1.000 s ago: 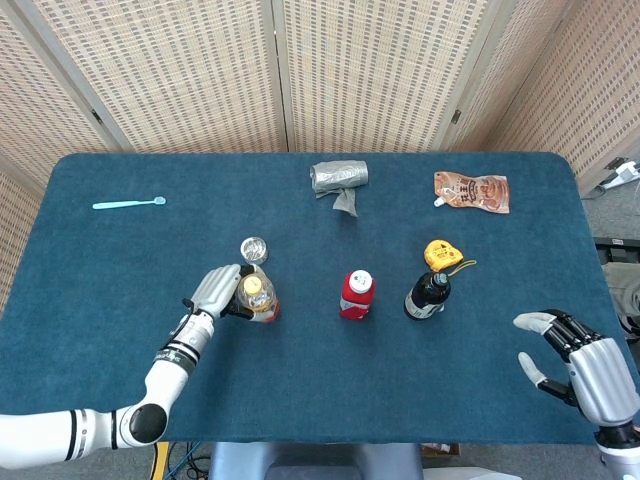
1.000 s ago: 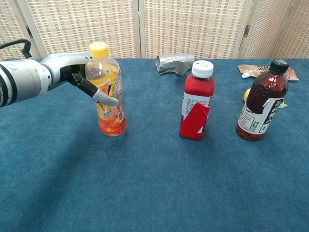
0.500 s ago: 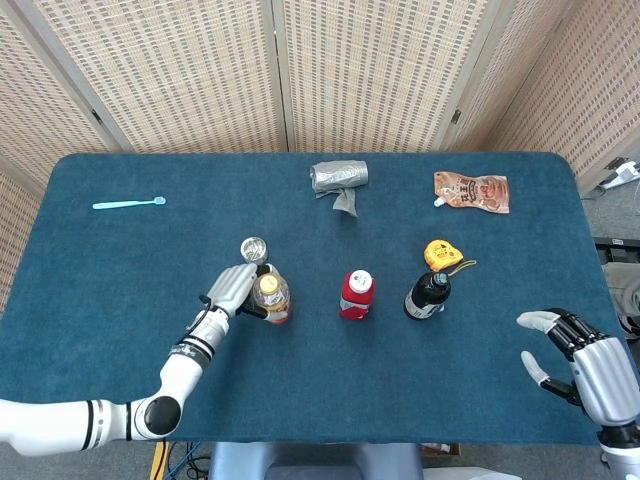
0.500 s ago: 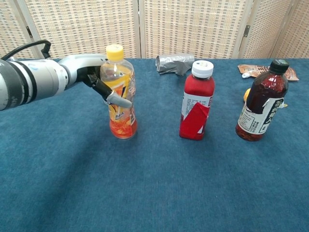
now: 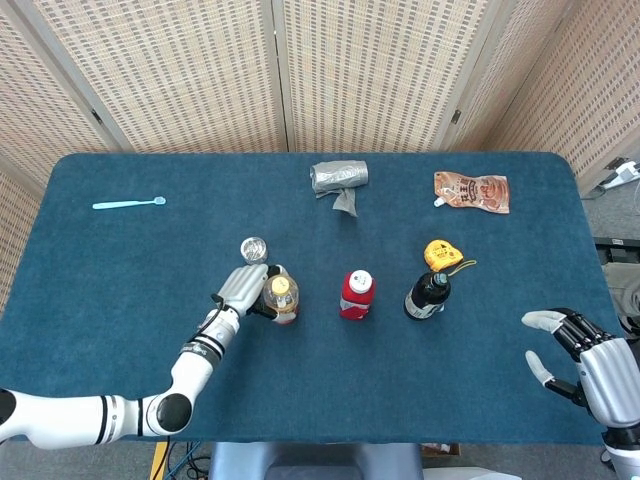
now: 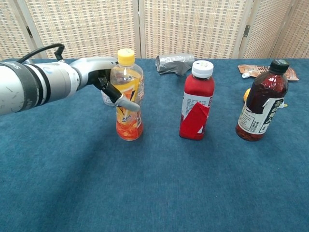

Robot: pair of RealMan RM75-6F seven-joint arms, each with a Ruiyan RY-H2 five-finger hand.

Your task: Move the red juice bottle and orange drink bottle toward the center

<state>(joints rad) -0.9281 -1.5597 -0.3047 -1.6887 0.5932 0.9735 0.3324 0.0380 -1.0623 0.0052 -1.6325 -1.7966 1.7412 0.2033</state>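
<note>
The left hand (image 6: pixel 112 86) is wrapped around the orange drink bottle (image 6: pixel 128 96), fingers curled round its waist from the far side, and the bottle stands upright on the blue surface (image 6: pixel 159 193). Compared with a second ago, hand and bottle have slid together toward the middle: the bottle was well left of the red juice bottle (image 6: pixel 197 100) and is now near it, with a clear gap left between the two. In the head view the orange drink bottle (image 5: pixel 281 296) sits just beside a small metal-lidded jar (image 5: pixel 254 249) and level with the red juice bottle (image 5: pixel 356 295), which has not moved and stands roughly at the centre of the surface. The right hand (image 5: pixel 590 365) hangs off the near right corner, fingers spread and holding nothing, having drifted only slightly. So the orange half of the task looks nearly done; the bottle probably needs only a little more travel, or simply letting go. Whether the red bottle needs any shift at all is doubtful, since it already stands about central.
</note>
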